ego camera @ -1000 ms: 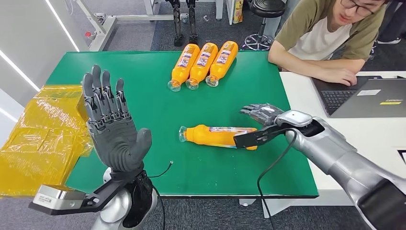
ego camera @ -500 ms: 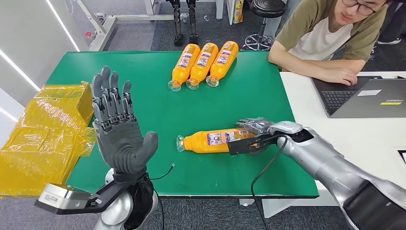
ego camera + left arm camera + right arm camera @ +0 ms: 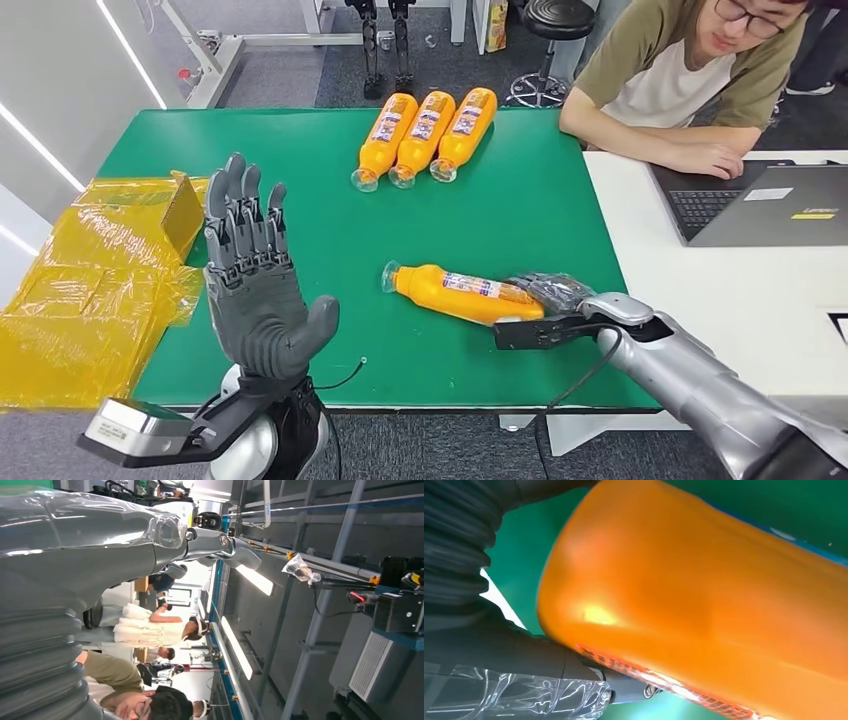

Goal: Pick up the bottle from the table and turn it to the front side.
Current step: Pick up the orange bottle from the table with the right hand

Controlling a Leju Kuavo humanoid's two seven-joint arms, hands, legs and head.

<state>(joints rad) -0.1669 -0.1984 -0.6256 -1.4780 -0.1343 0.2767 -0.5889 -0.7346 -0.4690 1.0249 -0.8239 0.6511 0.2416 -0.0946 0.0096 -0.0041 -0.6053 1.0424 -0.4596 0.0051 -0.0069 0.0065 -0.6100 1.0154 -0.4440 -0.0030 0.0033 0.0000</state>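
The orange juice bottle (image 3: 462, 293) lies on its side on the green table (image 3: 300, 170), well nearer the robot than the row of three juice bottles (image 3: 426, 135) at the table's far edge, its cap pointing towards the left hand (image 3: 260, 290). The right hand (image 3: 553, 300) grips the bottle's base end, fingers curled over it. To do this step well, the grip probably wants to stay snug round the base while the wrist rolls the bottle until the label faces forward, since a smooth round body can slip.

The left hand is raised, palm open, fingers spread and holding nothing. In the right wrist view the bottle (image 3: 704, 605) crowds the lens, so the contact of each finger is hard to judge. The label's print is too small to read, so which side is the front cannot be told.
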